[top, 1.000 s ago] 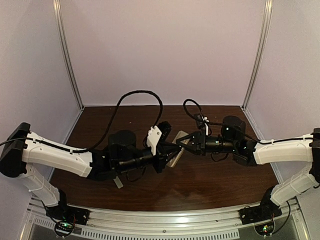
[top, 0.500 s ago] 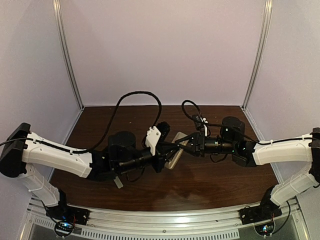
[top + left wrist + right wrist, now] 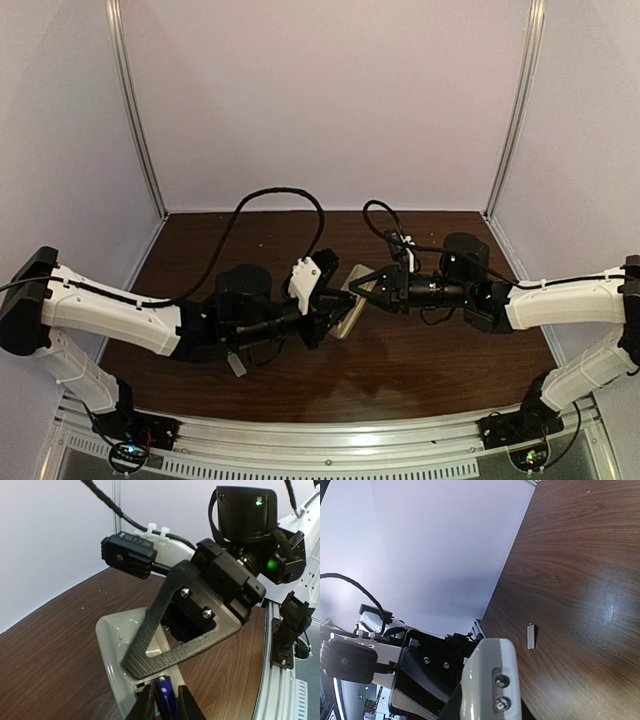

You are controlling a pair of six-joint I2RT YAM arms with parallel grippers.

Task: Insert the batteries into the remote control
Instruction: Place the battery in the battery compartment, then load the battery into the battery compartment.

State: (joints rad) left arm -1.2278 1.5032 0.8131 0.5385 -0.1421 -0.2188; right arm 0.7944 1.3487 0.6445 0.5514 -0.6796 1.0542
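Dark wood table (image 3: 420,365), lilac walls (image 3: 320,100), and I have both arms meeting over the middle of it. Nearest me, the cover (image 3: 237,365) lies flat on the table beside the left arm (image 3: 110,315), out of play.

Further in, my left end effector (image 3: 166,692) has its fingers drawn close on either side of a slim dark-blue cylinder. I take that for a battery (image 3: 165,702); its front end sits at the near end of the bay. The remote (image 3: 114,642) looks lifted off the table, back upward and tilted, running away under those fingers.

Beyond that, the right end effector (image 3: 129,665) has its tip down on the remote beside the bay. Only one finger reads plainly, but the fingers are held a little apart by the remote.

Over the last second the right arm (image 3: 560,300) has hardly moved, and the remote keeps about the same tilt. I judge the battery is being fed in but is not yet seated. No second battery shows.
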